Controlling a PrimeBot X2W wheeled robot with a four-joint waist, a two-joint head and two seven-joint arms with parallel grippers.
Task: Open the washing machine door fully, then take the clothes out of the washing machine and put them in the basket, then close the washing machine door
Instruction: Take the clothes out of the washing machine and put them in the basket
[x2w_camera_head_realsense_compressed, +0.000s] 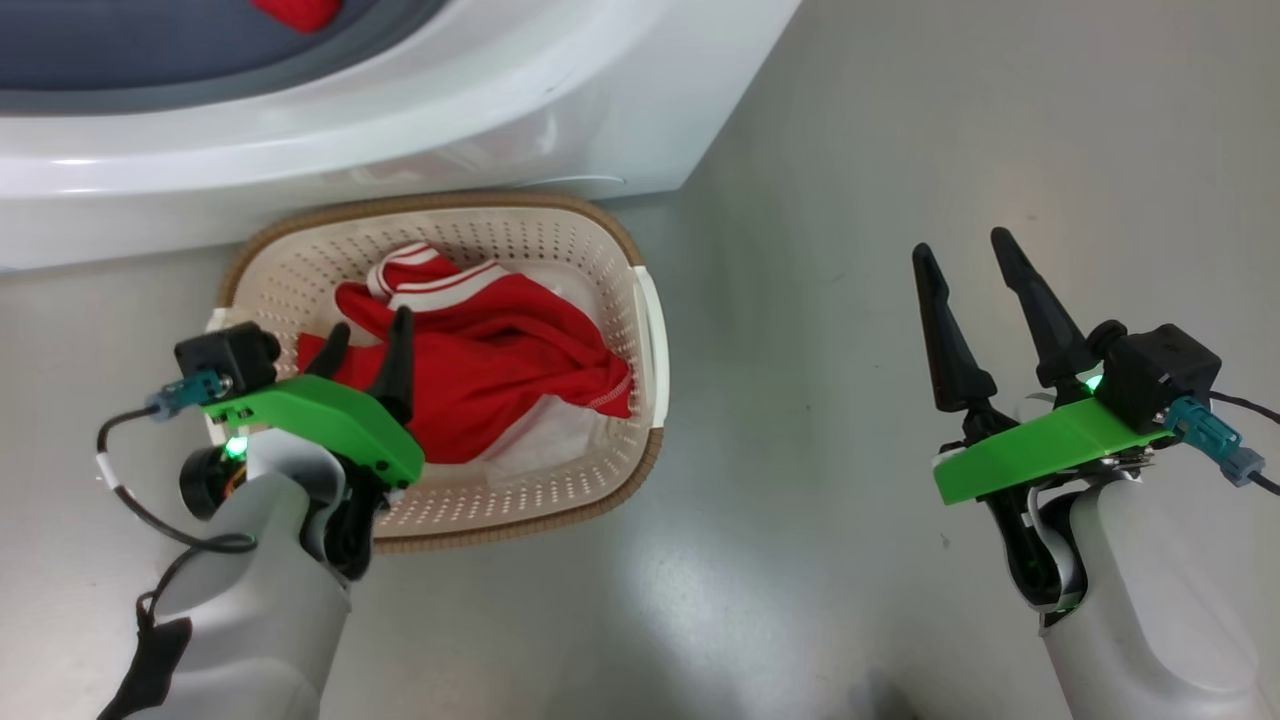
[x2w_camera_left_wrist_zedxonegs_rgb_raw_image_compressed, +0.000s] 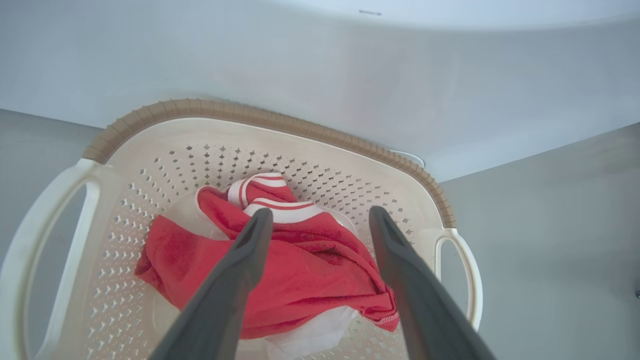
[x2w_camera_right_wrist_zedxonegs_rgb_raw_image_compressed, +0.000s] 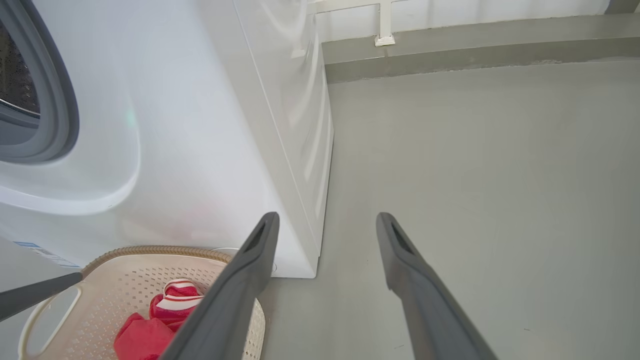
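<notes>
The cream basket (x2w_camera_head_realsense_compressed: 560, 262) stands on the floor against the front of the white washing machine (x2w_camera_head_realsense_compressed: 400, 130). Red clothes (x2w_camera_head_realsense_compressed: 500, 365) with white stripes lie crumpled inside it. My left gripper (x2w_camera_head_realsense_compressed: 368, 345) hangs open just above the basket's left part, its fingers apart over the red clothes (x2w_camera_left_wrist_zedxonegs_rgb_raw_image_compressed: 300, 272) and holding nothing. Another red piece (x2w_camera_head_realsense_compressed: 295, 10) shows inside the grey ring of the drum opening. My right gripper (x2w_camera_head_realsense_compressed: 965, 255) is open and empty over the floor to the right of the basket. The washing machine door is out of view.
Grey floor (x2w_camera_head_realsense_compressed: 850, 450) spreads to the right of the machine and the basket. In the right wrist view the machine's side panel (x2w_camera_right_wrist_zedxonegs_rgb_raw_image_compressed: 300, 150) runs back to a low wall ledge (x2w_camera_right_wrist_zedxonegs_rgb_raw_image_compressed: 475, 50). A dark finger of my left gripper (x2w_camera_right_wrist_zedxonegs_rgb_raw_image_compressed: 35, 295) shows over the basket (x2w_camera_right_wrist_zedxonegs_rgb_raw_image_compressed: 115, 290).
</notes>
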